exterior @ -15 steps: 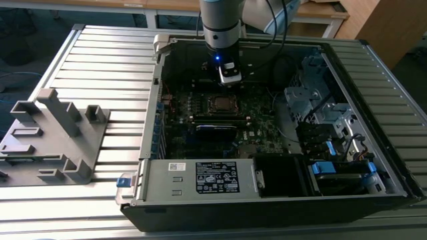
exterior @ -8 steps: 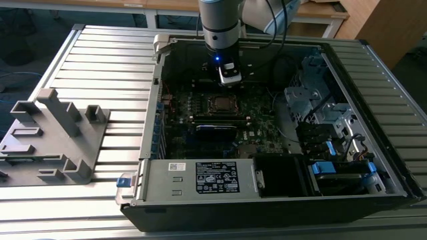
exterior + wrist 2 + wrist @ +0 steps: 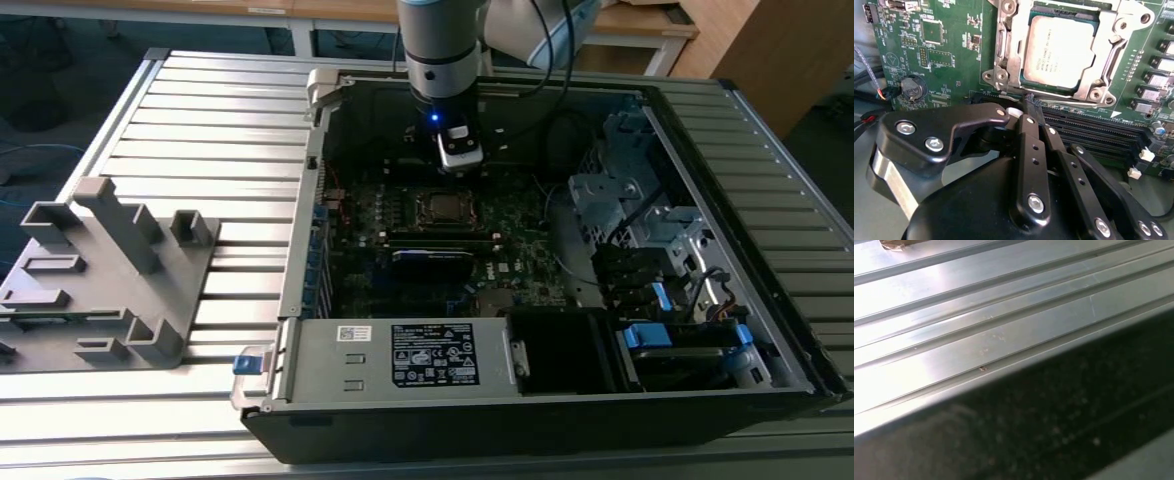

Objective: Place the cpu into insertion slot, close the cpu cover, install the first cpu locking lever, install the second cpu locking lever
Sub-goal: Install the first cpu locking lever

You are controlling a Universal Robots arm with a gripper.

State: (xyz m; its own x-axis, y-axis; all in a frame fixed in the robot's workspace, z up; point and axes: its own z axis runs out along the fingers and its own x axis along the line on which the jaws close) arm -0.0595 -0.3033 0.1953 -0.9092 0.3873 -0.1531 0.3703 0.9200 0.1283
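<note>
Cpu [image 3: 1056,50] seated in socket, cover [image 3: 1004,60] down around it, chip showing through window. Fingers [image 3: 1029,102] together, empty, tips just beside socket edge nearest them; cpu lies straight ahead of tips. Exterior view: gripper [image 3: 458,150] above motherboard inside case [image 3: 534,400]

cpu [image 3: 1056,50]: dull grey metal top, smooth | cpu cover [image 3: 1004,55]: shiny silver metal, just past the jaws | gripper [image 3: 1026,107]: matt black links, shiny screws | table [image 3: 1004,335]: smooth shiny ribbed metal | board [image 3: 944,55]: green, matt
</note>
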